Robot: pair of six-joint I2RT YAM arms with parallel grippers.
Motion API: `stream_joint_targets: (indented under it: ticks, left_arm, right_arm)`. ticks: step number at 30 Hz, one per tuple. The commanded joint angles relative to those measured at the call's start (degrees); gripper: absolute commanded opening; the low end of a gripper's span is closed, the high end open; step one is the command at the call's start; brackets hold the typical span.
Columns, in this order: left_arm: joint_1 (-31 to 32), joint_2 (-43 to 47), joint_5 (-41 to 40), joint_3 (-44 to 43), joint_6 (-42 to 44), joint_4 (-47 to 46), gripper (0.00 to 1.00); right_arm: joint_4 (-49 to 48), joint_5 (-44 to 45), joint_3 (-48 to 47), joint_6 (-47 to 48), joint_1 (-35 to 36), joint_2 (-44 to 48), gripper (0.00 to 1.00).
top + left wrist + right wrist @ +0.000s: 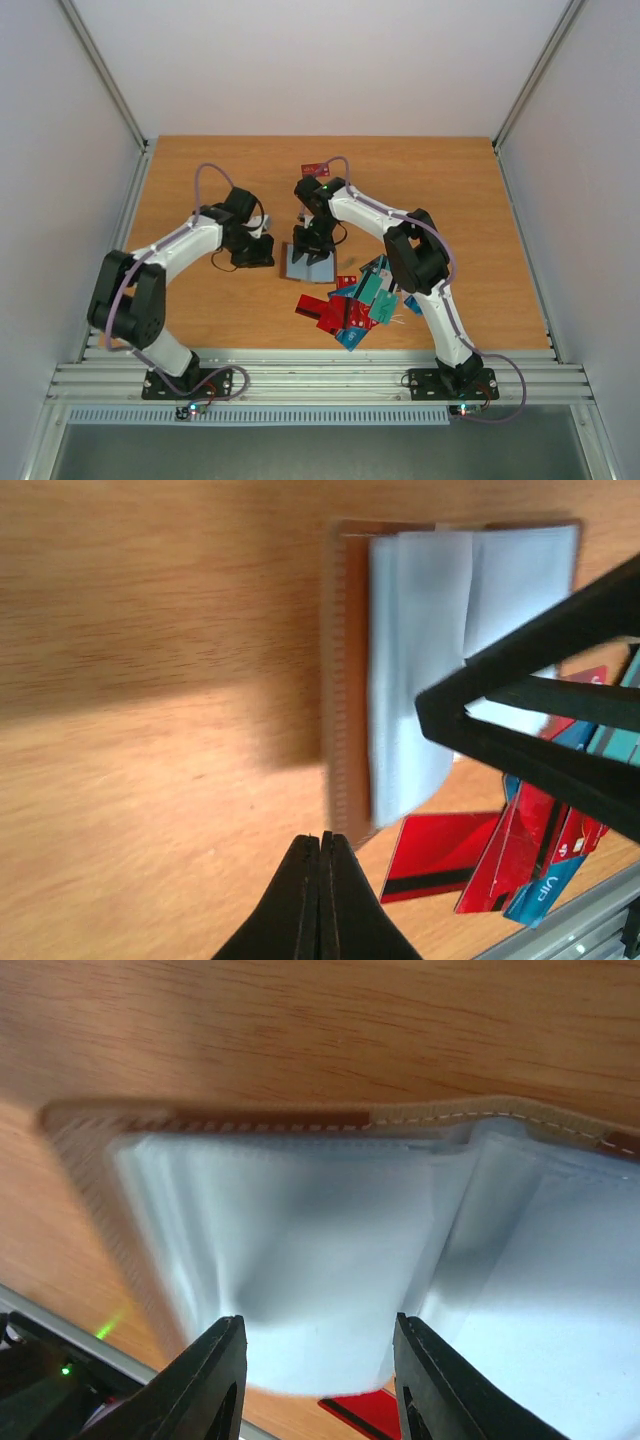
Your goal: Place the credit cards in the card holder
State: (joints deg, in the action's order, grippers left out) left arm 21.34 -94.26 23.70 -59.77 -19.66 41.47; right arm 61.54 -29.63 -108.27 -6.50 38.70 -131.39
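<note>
Many credit cards [352, 302] heaped, card holder [295, 268] open

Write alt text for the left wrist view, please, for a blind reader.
An open, pale-lined brown card holder lies on a wooden table, with the black right tool reaching over its right side. The shut left tool points up from the bottom edge; red and blue credit cards lie at lower right.
</note>
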Motion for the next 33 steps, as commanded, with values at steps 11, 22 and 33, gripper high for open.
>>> stream_joint_targets:
  ticks: [11,22,33]
  left_arm:
    - [-0.30,10.92,2.40,-2.39,-0.57,5.83,0.01]
    - [5.46,15.08,2.11,-1.72,-2.72,7.04,0.01]
    - [16.78,6.69,3.91,-2.42,-10.68,-4.12,0.02]
  right_arm:
    - [-1.97,2.37,8.74,2.40,0.12,12.01,0.43]
    - [-5.95,7.08,25.54,0.77,-0.99,27.20,0.44]
    - [-12.14,8.61,53.56,-3.93,-8.97,47.05,0.49]
